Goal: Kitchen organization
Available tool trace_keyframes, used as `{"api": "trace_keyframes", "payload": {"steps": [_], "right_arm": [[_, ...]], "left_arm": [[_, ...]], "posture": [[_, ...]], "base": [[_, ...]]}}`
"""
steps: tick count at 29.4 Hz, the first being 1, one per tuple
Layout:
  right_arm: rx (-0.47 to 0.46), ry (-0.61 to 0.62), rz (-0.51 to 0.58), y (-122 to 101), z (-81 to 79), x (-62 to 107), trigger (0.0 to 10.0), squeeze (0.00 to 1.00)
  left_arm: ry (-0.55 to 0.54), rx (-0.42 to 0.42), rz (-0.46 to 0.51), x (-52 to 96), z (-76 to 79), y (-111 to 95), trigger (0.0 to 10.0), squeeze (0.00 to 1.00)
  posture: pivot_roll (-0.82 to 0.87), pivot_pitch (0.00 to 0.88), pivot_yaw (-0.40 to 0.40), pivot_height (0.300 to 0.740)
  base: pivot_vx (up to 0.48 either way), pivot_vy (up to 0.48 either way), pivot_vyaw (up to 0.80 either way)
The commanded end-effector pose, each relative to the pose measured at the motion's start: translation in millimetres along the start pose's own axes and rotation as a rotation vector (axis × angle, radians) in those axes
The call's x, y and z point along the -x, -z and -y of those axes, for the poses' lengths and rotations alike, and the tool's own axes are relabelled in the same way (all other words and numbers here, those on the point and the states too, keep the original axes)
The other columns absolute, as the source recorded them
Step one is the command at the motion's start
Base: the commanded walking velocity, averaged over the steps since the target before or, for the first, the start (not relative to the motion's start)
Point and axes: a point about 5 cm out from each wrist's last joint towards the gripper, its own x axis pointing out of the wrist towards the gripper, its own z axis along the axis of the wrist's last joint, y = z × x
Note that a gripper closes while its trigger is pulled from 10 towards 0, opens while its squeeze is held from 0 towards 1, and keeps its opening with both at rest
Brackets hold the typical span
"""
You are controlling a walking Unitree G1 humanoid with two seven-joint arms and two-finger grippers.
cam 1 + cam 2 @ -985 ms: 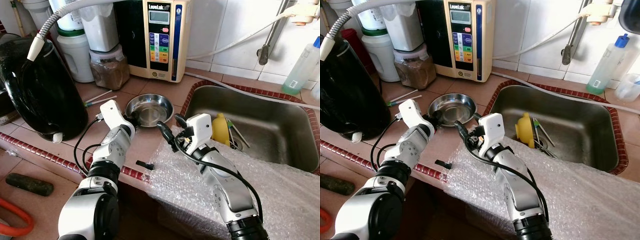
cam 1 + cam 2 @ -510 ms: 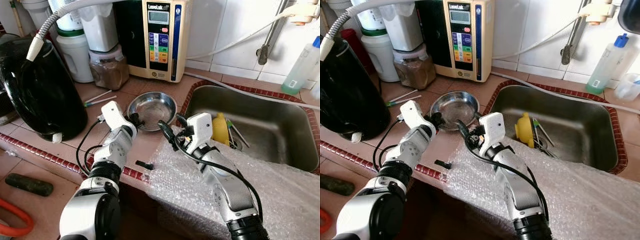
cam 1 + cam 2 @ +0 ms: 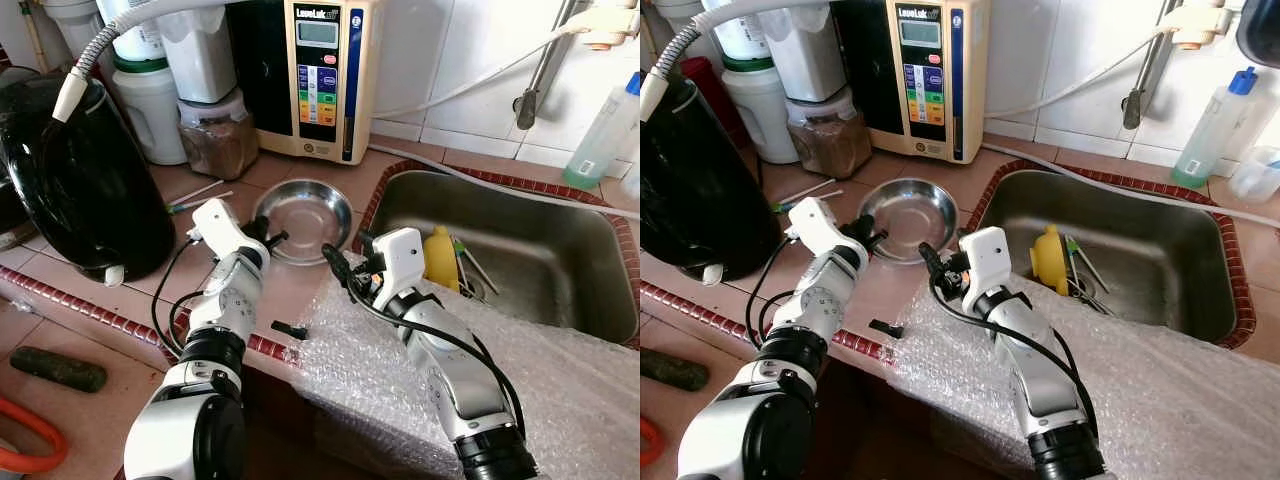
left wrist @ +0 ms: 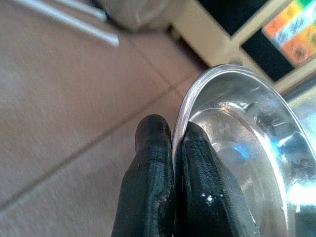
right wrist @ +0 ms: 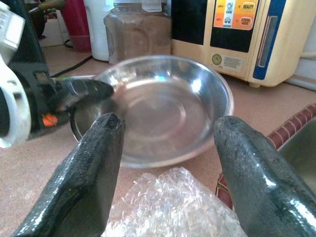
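Observation:
A shallow steel bowl (image 3: 305,212) is held tilted over the tiled counter in front of the water machine (image 3: 322,75). My left gripper (image 3: 266,238) is at the bowl's near-left edge, shut on the rim; in the left wrist view its fingers (image 4: 148,163) pinch the thin steel rim (image 4: 197,91) between them. My right gripper (image 3: 347,255) hovers just right of the bowl, over the edge of the bubble wrap (image 3: 400,370). It is open, and the right wrist view shows the bowl (image 5: 158,111) between its spread fingers (image 5: 94,168), untouched.
A large black kettle (image 3: 85,175) stands at the left, with jars (image 3: 218,130) behind. The steel sink (image 3: 540,255) at the right holds a yellow item (image 3: 440,255) and utensils. A small black piece (image 3: 288,328) lies on the counter's front edge. Thin sticks (image 3: 198,195) lie left of the bowl.
The bowl has been tilted up. The left gripper stays on the bowl's rim, with its wrist slightly further left. The right gripper has drawn back a little towards the bubble wrap.

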Motion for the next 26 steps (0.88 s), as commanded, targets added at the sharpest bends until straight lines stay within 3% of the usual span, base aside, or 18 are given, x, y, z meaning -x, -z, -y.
{"api": "trace_keyframes", "payload": {"steps": [1,9,19,26], "right_arm": [[0.009,-0.001,0.006,-2.0,1.1,-1.4,10.0,0.00],[0.036,0.050,0.026,-6.2,13.7,-12.3,10.0,0.00],[0.087,0.185,0.089,-26.6,38.4,-32.6,10.0,0.00],[0.091,0.265,0.116,-35.8,50.4,-43.9,10.0,0.00]], "left_arm": [[0.009,0.022,0.053,0.3,0.0,-9.6,0.0,0.00],[0.144,0.052,0.184,4.5,18.1,-23.5,0.0,0.00],[0.255,0.030,0.217,11.7,35.1,-22.5,0.0,0.00],[0.299,0.060,0.212,15.1,42.3,-18.6,0.0,0.00]], "posture": [[0.03,0.000,0.057,0.740],[0.04,0.000,0.054,0.740],[0.05,0.000,0.048,0.740],[0.04,0.000,0.047,0.740]], "base": [[0.000,0.000,0.00],[0.000,0.000,0.00],[0.000,0.000,0.00],[0.000,0.000,0.00]]}}
